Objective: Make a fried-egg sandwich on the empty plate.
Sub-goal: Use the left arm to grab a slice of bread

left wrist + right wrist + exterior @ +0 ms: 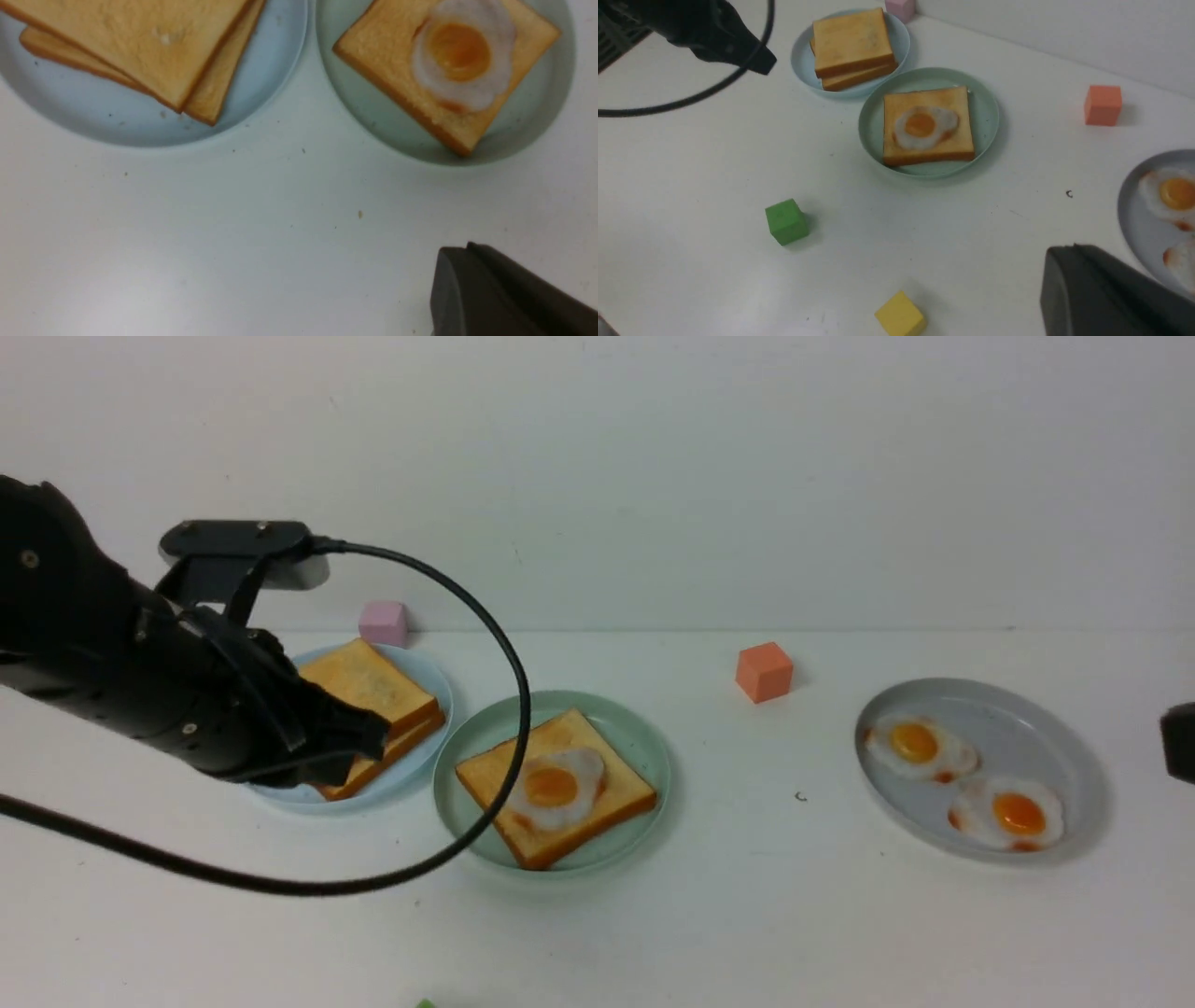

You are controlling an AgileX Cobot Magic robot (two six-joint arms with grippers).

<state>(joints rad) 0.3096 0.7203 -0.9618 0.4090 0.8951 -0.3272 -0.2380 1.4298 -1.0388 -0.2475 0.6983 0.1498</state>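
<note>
Nearest the robot, a green cube [786, 221] and a yellow cube [900, 317] lie loose on the worktop [747, 915]. At mid-worktop, the mint-green plate [644, 747] carries one toast slice [896, 151] with a fried egg [555, 789] centred on it, so the sandwich lacks only its top slice. The left gripper [372, 735], jaws pressed together and empty, hovers at the pale blue plate [271, 84], evidently positioned for its two stacked toast slices [369, 686]. The right gripper [1178, 743], jaws likewise together on nothing, sits beside the grey plate [1027, 709] of spare eggs [920, 745]. Farthest off are a pink cube [384, 623] and an orange cube [764, 672].

Egg-topped toast [383, 60] on mint plate [537, 126] (stacked slices [140, 42] alongside)
</note>
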